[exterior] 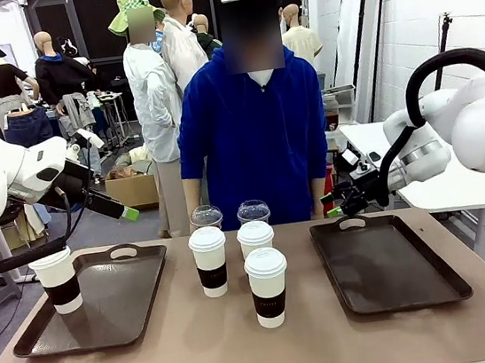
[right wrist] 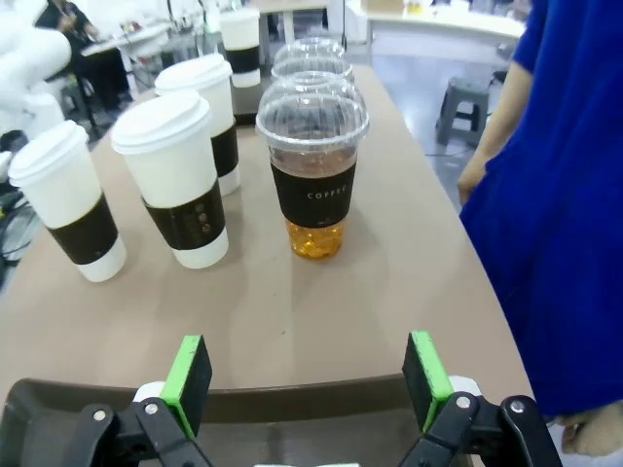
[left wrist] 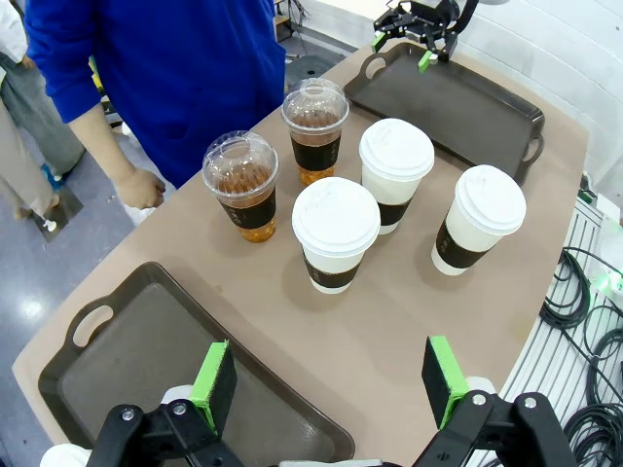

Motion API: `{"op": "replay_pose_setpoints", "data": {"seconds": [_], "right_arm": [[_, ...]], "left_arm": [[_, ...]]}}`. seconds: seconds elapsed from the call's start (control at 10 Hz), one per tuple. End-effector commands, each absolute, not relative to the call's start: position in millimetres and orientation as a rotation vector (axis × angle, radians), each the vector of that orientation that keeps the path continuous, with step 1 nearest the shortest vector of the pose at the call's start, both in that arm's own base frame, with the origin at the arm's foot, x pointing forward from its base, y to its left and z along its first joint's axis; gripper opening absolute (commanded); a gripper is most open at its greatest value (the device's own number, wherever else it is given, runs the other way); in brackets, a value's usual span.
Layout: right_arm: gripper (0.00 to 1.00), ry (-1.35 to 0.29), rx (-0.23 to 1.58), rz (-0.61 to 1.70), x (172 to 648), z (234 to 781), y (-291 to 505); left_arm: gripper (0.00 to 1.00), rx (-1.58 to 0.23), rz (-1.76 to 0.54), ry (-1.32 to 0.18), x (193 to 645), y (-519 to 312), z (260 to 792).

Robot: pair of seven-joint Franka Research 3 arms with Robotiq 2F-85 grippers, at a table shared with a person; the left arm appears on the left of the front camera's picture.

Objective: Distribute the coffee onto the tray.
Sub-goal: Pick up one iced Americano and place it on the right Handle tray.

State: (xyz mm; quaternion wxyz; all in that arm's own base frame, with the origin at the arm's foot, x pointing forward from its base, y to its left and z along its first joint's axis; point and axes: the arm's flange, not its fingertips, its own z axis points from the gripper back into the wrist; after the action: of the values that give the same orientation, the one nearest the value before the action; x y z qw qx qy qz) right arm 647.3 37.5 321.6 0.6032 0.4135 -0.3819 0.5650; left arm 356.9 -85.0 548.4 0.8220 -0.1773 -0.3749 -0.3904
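Three white lidded coffee cups with brown sleeves point(exterior: 209, 261) point(exterior: 257, 249) point(exterior: 267, 286) stand mid-table, with two clear dome-lidded cups point(exterior: 206, 218) point(exterior: 253, 210) behind them. A fourth white cup point(exterior: 59, 280) stands on the left tray point(exterior: 125, 309). The right tray point(exterior: 389, 274) holds nothing. My left gripper point(exterior: 129, 213) point(left wrist: 331, 384) hangs open and empty above the left tray's far side. Open and empty too, my right gripper point(exterior: 335, 205) point(right wrist: 307, 375) hovers at the right tray's far handle, facing the nearest clear cup point(right wrist: 311, 165).
A person in a blue top point(exterior: 254, 135) stands at the far edge behind the cups, one hand point(left wrist: 146, 190) hanging near the table corner. Bare tabletop point(exterior: 202, 348) lies between the trays in front of the cups. Cables point(left wrist: 584, 321) hang off one side.
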Motion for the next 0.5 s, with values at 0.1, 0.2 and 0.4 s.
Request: {"op": "replay_pose_setpoints", "data": {"seconds": [0.1,0.2,0.4], "right_arm": [[1.0,-0.938,0.998,1.276,656,300,41],[1.0,-0.948,0.997,1.262,657,292,41],[1.0,-0.95,1.011,1.254,658,279,43]], "left_arm": [[1.0,-0.393,-0.829,-0.799,357,-84,547],[1.0,-0.393,-0.829,-0.799,357,-84,547],[1.0,-0.393,-0.829,-0.799,357,-84,547]]}}
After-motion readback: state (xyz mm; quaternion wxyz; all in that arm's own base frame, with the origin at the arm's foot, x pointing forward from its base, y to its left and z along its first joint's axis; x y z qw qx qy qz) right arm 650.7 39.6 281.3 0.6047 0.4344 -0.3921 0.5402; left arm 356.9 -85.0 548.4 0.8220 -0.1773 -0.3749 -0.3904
